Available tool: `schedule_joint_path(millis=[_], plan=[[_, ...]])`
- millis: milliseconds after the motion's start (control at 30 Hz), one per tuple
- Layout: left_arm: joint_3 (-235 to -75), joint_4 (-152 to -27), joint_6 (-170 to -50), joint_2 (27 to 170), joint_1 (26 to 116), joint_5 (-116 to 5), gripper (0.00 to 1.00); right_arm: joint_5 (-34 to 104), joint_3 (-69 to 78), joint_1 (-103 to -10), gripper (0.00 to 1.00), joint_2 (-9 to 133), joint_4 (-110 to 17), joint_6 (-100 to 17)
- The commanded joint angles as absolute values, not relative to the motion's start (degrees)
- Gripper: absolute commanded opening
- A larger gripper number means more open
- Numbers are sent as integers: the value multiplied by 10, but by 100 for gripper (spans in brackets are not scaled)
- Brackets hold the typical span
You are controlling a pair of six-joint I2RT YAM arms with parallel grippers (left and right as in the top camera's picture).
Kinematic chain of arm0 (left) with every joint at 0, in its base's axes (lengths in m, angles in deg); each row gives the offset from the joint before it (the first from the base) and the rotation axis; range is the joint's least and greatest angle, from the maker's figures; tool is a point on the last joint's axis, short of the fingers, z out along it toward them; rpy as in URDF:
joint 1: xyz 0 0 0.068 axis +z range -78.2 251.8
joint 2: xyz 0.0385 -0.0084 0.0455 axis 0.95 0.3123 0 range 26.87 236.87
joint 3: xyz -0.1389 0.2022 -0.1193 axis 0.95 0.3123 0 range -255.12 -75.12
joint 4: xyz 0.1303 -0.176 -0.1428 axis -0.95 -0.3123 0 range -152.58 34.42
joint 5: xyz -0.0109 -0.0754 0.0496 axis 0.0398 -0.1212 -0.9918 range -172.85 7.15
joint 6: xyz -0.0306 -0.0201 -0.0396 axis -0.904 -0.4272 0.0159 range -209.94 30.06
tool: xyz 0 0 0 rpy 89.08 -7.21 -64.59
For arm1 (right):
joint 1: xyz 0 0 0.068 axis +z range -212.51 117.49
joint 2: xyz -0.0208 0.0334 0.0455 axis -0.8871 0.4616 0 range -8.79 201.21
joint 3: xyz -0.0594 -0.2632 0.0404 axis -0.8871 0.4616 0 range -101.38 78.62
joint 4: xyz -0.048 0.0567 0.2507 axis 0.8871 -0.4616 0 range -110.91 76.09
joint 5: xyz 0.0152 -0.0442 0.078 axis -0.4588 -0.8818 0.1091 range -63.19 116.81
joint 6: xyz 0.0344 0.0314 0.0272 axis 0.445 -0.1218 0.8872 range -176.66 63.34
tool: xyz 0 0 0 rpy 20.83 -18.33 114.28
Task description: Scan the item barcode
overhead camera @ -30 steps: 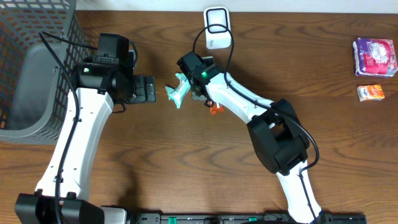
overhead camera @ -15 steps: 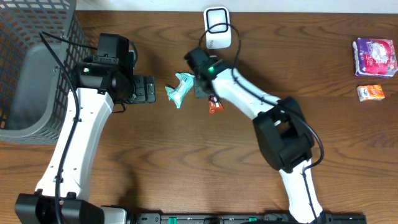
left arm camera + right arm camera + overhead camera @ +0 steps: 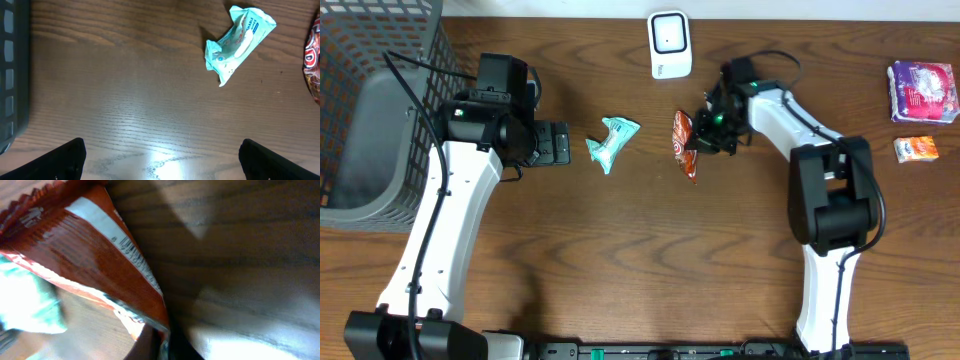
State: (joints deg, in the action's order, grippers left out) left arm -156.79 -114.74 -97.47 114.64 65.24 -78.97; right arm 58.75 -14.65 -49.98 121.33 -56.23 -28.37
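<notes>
My right gripper (image 3: 708, 130) is shut on the right edge of a red-orange snack packet (image 3: 684, 145), held just above the table below the white scanner (image 3: 669, 44). In the right wrist view the packet (image 3: 95, 255) runs up and left from my jaws (image 3: 167, 340), with a white strip of black print (image 3: 135, 260) along it. A teal packet (image 3: 610, 142) lies on the table to the left. My left gripper (image 3: 555, 143) hangs open beside it with nothing between its fingers (image 3: 65, 160); the teal packet (image 3: 237, 42) shows ahead of them.
A grey mesh basket (image 3: 370, 120) stands at the far left. At the far right lie a purple packet (image 3: 923, 92) and a small orange packet (image 3: 916, 149). The basket's wall (image 3: 12, 75) edges the left wrist view.
My right arm has swung right, away from the teal packet, carrying the red-orange packet to below and right of the scanner. The left arm has not moved.
</notes>
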Motion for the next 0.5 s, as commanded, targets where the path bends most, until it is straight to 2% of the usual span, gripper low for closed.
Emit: schedule_joint_path(millis=[0, 67, 133, 267, 467], plan=[[-1566, -1149, -979, 1149, 653, -799, 98, 667, -81, -523, 14, 1214, -519, -290], [-1566, -1149, -979, 1149, 653, -799, 98, 660, -60, -537, 9, 1214, -504, -290], [-1566, -1149, -979, 1149, 653, -799, 98, 646, -57, -548, 11, 1214, -515, -292], [-1566, -1149, -979, 1149, 653, -799, 98, 644, -58, -564, 20, 1203, -541, -324], [-1566, -1149, -979, 1149, 653, -799, 98, 589, -58, -565, 45, 1157, -581, -345]])
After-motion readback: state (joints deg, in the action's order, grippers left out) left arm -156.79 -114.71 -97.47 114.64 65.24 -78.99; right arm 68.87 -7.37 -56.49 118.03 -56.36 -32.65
